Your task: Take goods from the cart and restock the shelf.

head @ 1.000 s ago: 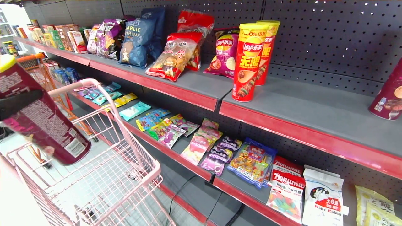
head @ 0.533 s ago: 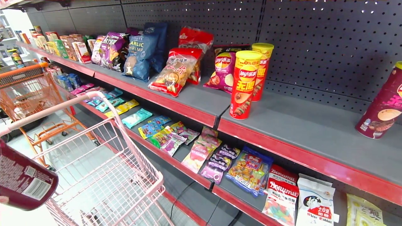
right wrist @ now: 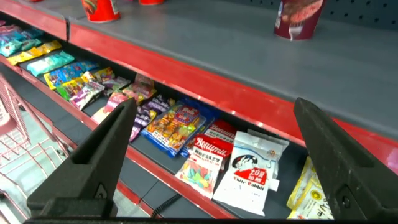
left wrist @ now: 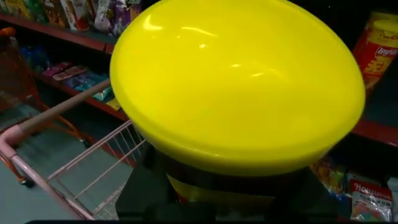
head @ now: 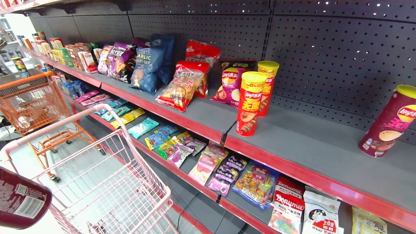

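The left end effector (left wrist: 227, 202) is pressed onto the body of a maroon chip can (head: 19, 201), whose yellow lid faces the wrist camera. In the head view the can hangs tilted in the lower left corner, barcode end showing, at the near edge of the pink cart (head: 58, 125). The right end effector (right wrist: 214, 165) has its two black fingers spread wide with nothing between them, and it faces the shelf (head: 292, 139).

On the shelf's upper grey tier, two red cans (head: 250, 104) stand upright at centre, one behind the other. A second maroon can (head: 386, 122) stands at the right edge, well apart from them. Snack bags (head: 182, 86) lean to the left of the red cans. Candy packets (head: 208, 162) lie on the lower tier. An orange cart (head: 29, 97) stands at the left edge, beyond the pink one.
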